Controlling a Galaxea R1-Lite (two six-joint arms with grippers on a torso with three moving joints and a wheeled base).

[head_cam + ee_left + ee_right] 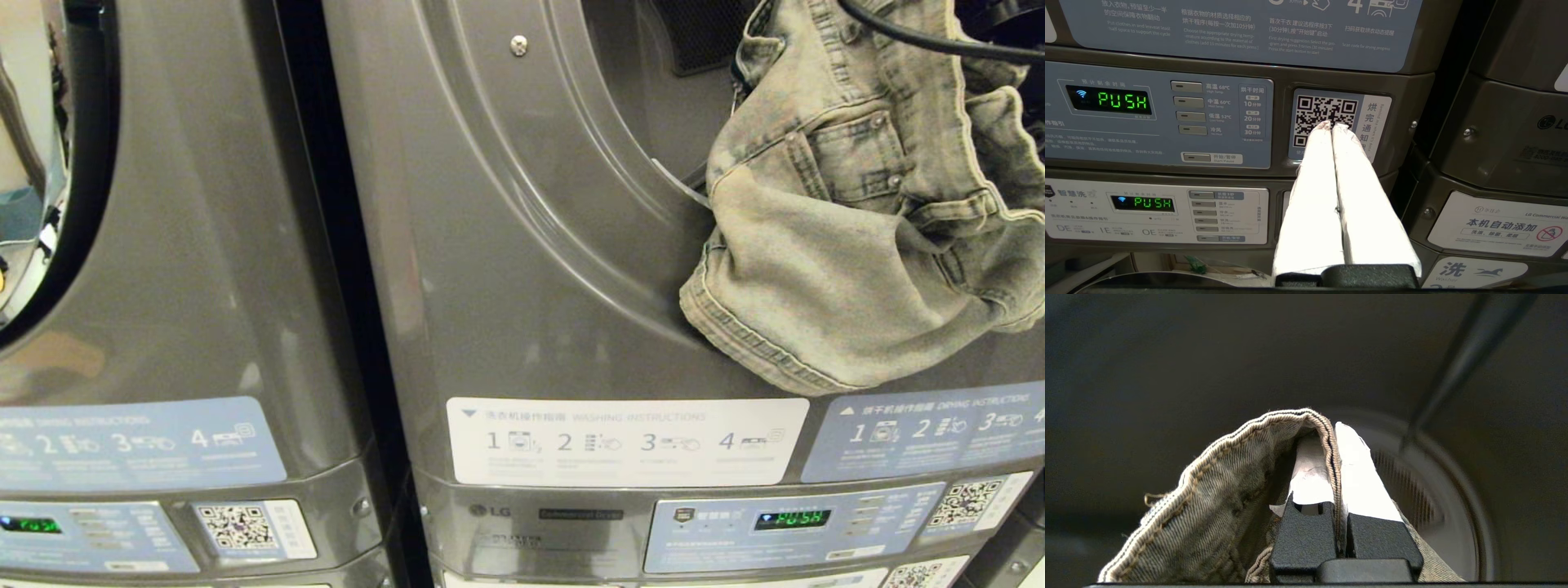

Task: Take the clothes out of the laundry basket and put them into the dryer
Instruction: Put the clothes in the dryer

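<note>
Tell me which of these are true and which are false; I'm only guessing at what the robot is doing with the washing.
1. The right gripper is clamped on a hem of the denim garment. True.
2. The left gripper is holding a sock. False: its fingers are shut on nothing, in front of a QR code sticker on the control panel.
3. The denim garment lies wholly inside the drum. False: in the head view it hangs over the lower rim of the dryer's opening, draping down the grey front.
4. The green display on the machine reads PUSH. True.
5. The denim garment is bright red. False: it is faded, washed-out denim.
</note>
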